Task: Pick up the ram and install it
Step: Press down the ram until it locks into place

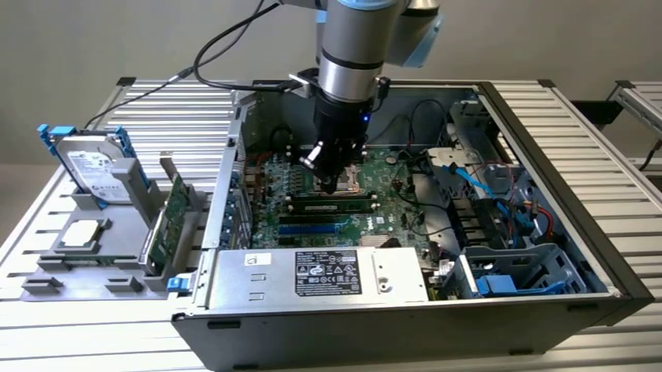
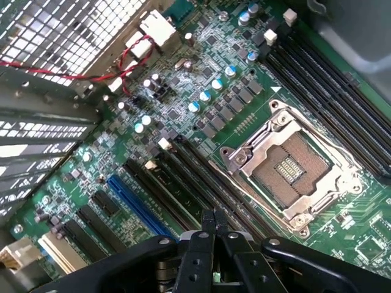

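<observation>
One closed claw (image 2: 214,227) above seated ram (image 1: 331,206)

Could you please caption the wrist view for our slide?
Shut gripper poised over motherboard memory slots beside empty CPU socket.

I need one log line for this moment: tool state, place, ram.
tool: shut, nothing visibly held | place: inside the PC case, over the motherboard | ram: lying in a slot beside the tool
</observation>
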Robot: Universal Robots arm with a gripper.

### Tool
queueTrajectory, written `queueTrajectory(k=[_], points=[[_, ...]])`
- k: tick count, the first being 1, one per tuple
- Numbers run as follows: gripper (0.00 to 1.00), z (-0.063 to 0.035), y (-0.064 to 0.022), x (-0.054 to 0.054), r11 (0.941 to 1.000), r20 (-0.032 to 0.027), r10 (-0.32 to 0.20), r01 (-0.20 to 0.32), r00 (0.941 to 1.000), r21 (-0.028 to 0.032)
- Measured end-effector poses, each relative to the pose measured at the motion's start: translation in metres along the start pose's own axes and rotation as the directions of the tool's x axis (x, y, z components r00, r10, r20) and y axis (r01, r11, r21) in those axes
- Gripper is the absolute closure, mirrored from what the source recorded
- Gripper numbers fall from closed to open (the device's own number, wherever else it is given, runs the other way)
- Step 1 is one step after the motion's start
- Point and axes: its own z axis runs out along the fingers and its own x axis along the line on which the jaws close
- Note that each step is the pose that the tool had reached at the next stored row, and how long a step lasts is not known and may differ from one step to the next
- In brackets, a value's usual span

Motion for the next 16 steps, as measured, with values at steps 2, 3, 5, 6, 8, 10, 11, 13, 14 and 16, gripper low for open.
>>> queueTrajectory(k=[2, 3, 5, 6, 8, 10, 11, 13, 14, 16], points=[[0.89, 0.0000, 0.0000, 0.0000, 0.9996, 0.0017, 0.028, -0.028, 0.9996, -0.0023], [0.89, 0.0001, 0.0000, 0.0000, 0.9992, 0.0029, 0.040, -0.040, 0.9992, -0.0030], [0.89, 0.0001, 0.0000, 0.0000, 0.9980, 0.0065, 0.062, -0.062, 0.9980, -0.0033], [0.89, -0.0001, 0.0000, 0.0000, 0.9974, 0.0084, 0.072, -0.072, 0.9973, -0.0029], [0.89, -0.0006, 0.0000, 0.0000, 0.9958, 0.0117, 0.092, -0.092, 0.9957, -0.0024], [0.89, -0.0010, 0.0000, 0.0001, 0.9938, 0.0144, 0.111, -0.111, 0.9937, -0.0023], [0.89, -0.0012, 0.0000, 0.0000, 0.9926, 0.0156, 0.121, -0.121, 0.9925, -0.0024], [0.89, -0.0014, 0.0001, 0.0001, 0.9900, 0.0171, 0.141, -0.141, 0.9899, -0.0024], [0.89, -0.0015, 0.0001, 0.0001, 0.9886, 0.0175, 0.151, -0.151, 0.9884, -0.0026], [0.89, -0.0015, 0.0000, 0.0001, 0.9853, 0.0178, 0.171, -0.171, 0.9851, -0.0028]])
